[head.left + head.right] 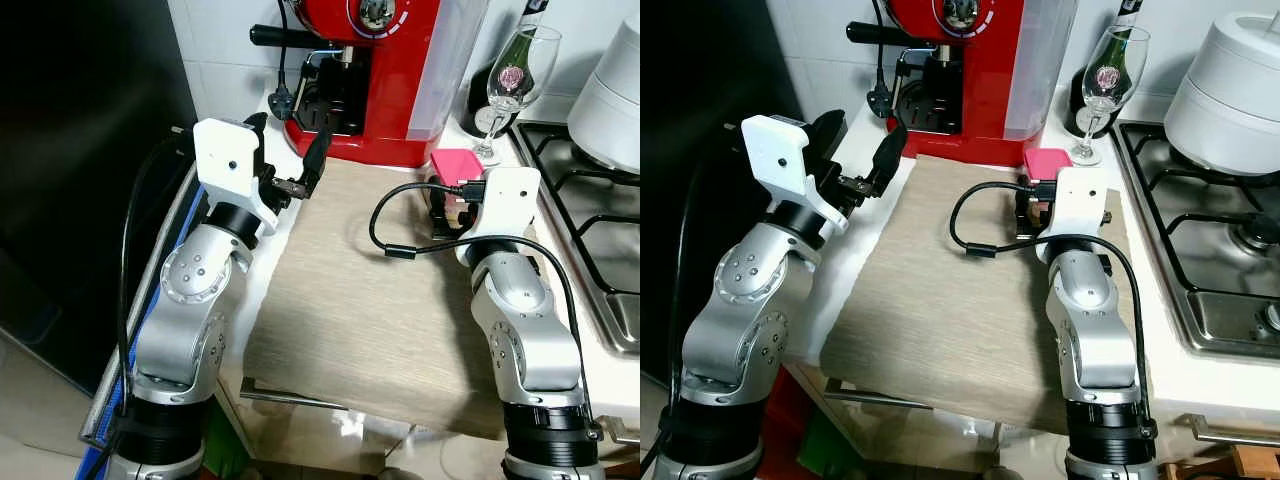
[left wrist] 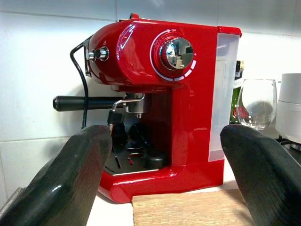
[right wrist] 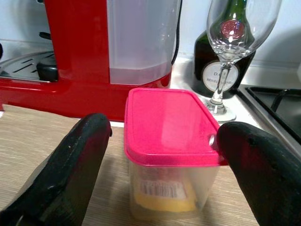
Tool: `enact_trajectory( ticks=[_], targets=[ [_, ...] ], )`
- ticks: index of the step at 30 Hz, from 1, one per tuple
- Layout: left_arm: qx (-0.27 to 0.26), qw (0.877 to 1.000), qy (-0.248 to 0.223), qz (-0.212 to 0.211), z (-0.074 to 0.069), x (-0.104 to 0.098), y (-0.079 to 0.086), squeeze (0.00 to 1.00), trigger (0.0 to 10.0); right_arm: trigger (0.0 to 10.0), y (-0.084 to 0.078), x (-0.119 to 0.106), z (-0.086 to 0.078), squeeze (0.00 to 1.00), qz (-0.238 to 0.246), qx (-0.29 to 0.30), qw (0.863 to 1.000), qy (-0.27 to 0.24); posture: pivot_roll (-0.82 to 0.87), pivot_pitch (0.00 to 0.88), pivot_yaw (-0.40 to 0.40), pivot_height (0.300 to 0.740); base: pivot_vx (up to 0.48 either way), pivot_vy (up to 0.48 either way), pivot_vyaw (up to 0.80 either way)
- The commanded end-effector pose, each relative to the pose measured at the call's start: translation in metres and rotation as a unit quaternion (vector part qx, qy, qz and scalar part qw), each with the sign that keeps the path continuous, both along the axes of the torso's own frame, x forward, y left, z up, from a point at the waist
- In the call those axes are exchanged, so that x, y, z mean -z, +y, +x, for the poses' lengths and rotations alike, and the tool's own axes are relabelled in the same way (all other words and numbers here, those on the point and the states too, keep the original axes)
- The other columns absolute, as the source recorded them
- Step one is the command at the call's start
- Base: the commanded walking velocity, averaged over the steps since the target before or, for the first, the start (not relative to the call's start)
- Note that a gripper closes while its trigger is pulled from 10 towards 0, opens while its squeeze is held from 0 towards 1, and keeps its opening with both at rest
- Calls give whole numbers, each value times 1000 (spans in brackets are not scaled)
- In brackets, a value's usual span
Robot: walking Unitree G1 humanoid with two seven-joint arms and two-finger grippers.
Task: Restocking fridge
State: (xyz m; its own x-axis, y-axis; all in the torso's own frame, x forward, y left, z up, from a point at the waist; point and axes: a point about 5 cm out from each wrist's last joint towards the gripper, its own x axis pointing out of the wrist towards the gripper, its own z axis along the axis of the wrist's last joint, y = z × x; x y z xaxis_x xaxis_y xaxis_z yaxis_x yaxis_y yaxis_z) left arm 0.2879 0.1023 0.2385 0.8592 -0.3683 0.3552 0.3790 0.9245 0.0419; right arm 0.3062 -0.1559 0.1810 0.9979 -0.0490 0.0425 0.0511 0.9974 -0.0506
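A clear tub with a pink lid (image 3: 168, 136) and something yellow inside stands on the wooden worktop (image 1: 370, 310), just in front of the red coffee machine (image 1: 375, 70). My right gripper (image 1: 447, 203) is open and level with the tub (image 1: 455, 163), one finger on each side. One finger (image 3: 256, 165) is against the lid's corner, while the other finger (image 3: 75, 165) stands clear of it. My left gripper (image 1: 290, 150) is open and empty, raised at the worktop's left edge and pointing at the coffee machine (image 2: 160, 94). The black fridge front (image 1: 80, 150) is at my left.
A wine glass (image 1: 515, 75) and a dark bottle (image 3: 214, 61) stand behind the tub. At the right are a gas hob (image 1: 590, 230) and a white cooker (image 1: 1230, 95). A drawer handle (image 1: 290, 398) runs below the worktop's front edge.
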Motion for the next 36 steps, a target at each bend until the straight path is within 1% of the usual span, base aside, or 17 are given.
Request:
enact_trajectory(
  ticks=[1,10,20,21,22,23,26,28,33,36],
  targets=[
    [2,1000,-3,1,1,-3,-1,0,10000,10000,-3,-2,3,0,-4,10,1000,-4,-93,28,9,740,0,0,0],
    [2,1000,-3,1,1,-3,-2,0,10000,10000,-8,1,5,0,-18,35,999,5,-96,32,8,740,0,0,0],
    [3,1000,-3,0,2,-3,-3,0,10000,10000,-7,4,9,0,-8,34,999,11,-97,31,8,740,0,0,0],
    [2,1000,-3,0,2,-3,-2,0,10000,10000,-7,3,9,0,-7,35,999,9,-97,31,8,740,0,0,0],
    [1,1000,-4,1,2,-3,-2,0,10000,10000,-5,-3,9,0,-14,32,999,-6,-97,31,8,740,0,0,0],
    [1,1000,-4,1,2,-3,-2,0,10000,10000,-5,-3,9,0,-14,32,999,-6,-97,31,8,740,0,0,0],
    [0,1000,-4,1,2,-3,-1,0,10000,10000,0,-15,8,0,-45,17,998,-42,-97,31,8,740,0,0,0],
    [0,1000,-4,1,2,-3,-1,0,10000,10000,0,-18,7,0,-54,19,997,-54,-95,32,6,740,0,0,0],
    [0,1000,-4,0,2,-3,-1,0,10000,10000,-3,-17,7,0,-55,30,997,-52,-98,31,5,740,0,0,0],
    [0,1000,-3,0,2,-3,-2,0,10000,10000,-4,-13,7,0,-44,29,998,-41,-98,31,5,740,0,0,0]
  ],
)
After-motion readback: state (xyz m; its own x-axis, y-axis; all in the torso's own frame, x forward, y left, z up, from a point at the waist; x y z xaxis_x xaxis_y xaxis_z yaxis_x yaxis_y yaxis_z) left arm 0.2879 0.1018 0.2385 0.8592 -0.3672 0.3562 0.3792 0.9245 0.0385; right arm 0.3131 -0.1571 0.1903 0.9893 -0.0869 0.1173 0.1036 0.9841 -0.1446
